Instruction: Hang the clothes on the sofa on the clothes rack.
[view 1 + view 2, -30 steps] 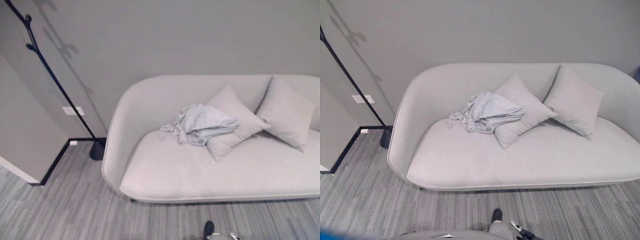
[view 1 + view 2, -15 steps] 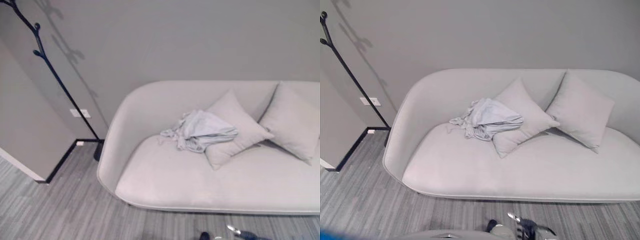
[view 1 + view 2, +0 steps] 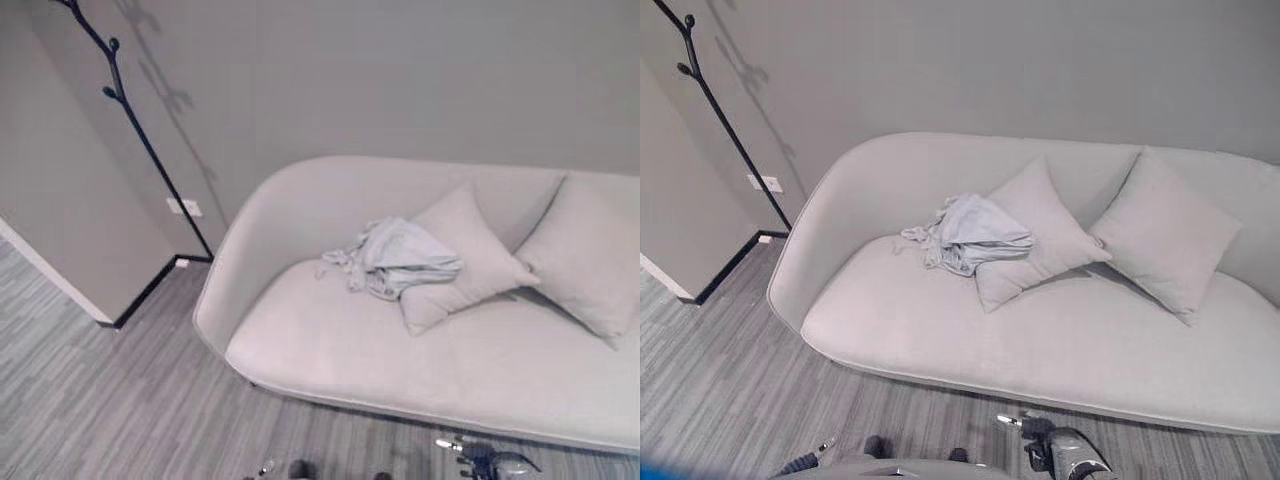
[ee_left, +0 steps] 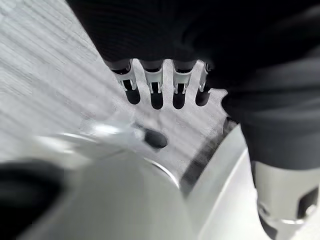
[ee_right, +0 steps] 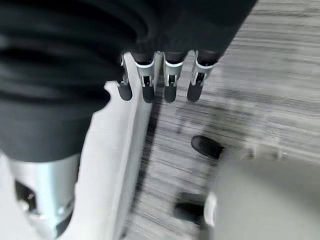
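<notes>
Item: pale grey-blue clothes (image 3: 395, 258), crumpled in a heap at mid-frame on the light sofa (image 3: 340, 350), resting against the nearer of two cushions (image 3: 462, 258), with the black clothes rack (image 3: 140, 135) standing at upper left beside the sofa's end. The right robot hand (image 5: 160, 82) and left robot hand (image 4: 165, 82) are seen in their wrist views with fingers straight and nothing held, above the grey floor (image 3: 730, 390). Both are placed at the bottom edge of the frame, well apart from the clothes.
</notes>
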Robot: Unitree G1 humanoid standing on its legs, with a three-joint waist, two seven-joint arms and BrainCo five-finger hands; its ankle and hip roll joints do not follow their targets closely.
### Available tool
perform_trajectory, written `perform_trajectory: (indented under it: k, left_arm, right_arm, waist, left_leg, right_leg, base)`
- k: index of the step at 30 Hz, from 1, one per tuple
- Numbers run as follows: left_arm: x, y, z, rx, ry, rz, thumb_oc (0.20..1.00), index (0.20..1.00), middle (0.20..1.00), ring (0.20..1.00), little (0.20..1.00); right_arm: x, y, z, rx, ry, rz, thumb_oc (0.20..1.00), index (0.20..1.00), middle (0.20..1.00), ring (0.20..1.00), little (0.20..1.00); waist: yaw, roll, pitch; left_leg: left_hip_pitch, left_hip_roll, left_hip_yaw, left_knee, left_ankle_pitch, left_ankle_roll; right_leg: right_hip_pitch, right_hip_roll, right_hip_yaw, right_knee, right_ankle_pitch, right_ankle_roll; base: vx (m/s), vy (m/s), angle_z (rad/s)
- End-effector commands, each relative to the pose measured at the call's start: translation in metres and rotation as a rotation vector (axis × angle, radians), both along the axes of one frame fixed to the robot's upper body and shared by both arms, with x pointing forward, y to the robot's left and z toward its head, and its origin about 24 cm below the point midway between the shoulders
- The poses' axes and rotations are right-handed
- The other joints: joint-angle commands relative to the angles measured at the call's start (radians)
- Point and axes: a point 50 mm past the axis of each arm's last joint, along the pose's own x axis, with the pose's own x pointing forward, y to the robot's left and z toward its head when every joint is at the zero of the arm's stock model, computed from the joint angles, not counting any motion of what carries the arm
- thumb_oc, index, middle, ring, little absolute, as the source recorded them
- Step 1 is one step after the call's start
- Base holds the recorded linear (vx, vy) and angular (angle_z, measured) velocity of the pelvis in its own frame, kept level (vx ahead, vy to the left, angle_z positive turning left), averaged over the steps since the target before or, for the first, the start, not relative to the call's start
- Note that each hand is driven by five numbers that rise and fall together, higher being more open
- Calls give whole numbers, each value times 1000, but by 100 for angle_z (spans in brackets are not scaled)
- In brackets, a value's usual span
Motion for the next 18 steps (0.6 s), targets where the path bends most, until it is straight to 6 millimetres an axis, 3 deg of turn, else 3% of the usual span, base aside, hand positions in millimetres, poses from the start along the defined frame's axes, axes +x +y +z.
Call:
perform_trajectory:
  k: [1,9,11,12,14,15,18]
  left_arm:
    - [12,-7,1,-14,-43,74,1000,1000,1000,1000,1000]
    - [6,-14,-2,-30,-20,104,1000,1000,1000,1000,1000]
    - [0,-14,-3,-34,-4,114,1000,1000,1000,1000,1000]
    - [-2,-13,-3,-31,6,108,1000,1000,1000,1000,1000]
    - [-1,-10,-2,-24,3,104,1000,1000,1000,1000,1000]
    - [0,-6,-1,-6,4,62,1000,1000,1000,1000,1000]
    - [7,-2,0,27,5,-64,1000,1000,1000,1000,1000]
  right_arm:
    - [5,6,2,-13,-57,48,1000,1000,1000,1000,1000]
    - [-1,0,0,-35,-32,1,1000,1000,1000,1000,1000]
    - [-4,3,-2,-33,-22,16,1000,1000,1000,1000,1000]
    - [-10,6,-4,-25,-5,21,1000,1000,1000,1000,1000]
    - [-12,8,-5,-20,4,20,1000,1000,1000,1000,1000]
    - [-16,11,-7,-4,21,17,1000,1000,1000,1000,1000]
    - [-12,16,-6,0,13,46,1000,1000,1000,1000,1000]
  waist:
    - [-19,-28,-15]
    - [1,-6,-17]
    - [7,-6,-36]
    - [10,-12,-47]
    - [13,-22,-53]
    - [17,-40,-69]
    - [18,-62,-93]
  left_leg:
    - [-124,-110,-8,17,138,74]
    - [-189,-95,-21,13,166,51]
    - [-170,-90,-23,13,159,59]
    - [-148,-86,-16,13,184,61]
    - [-141,-89,-3,26,181,67]
    - [-146,-100,26,73,155,89]
    - [-166,-127,57,114,118,115]
  right_leg:
    - [209,-59,68,-203,31,124]
    - [280,-44,135,-197,-14,120]
    - [306,-44,153,-205,-30,130]
    - [333,-62,163,-202,-49,136]
    - [340,-76,168,-200,-53,142]
    - [336,-110,167,-179,-57,158]
    - [310,-150,171,-154,-43,181]
  base:
    - [227,41,-50]
    - [185,56,-39]
    - [381,137,-29]
    - [568,225,-35]
    - [331,150,-40]
    - [296,152,-24]
    - [315,182,-44]
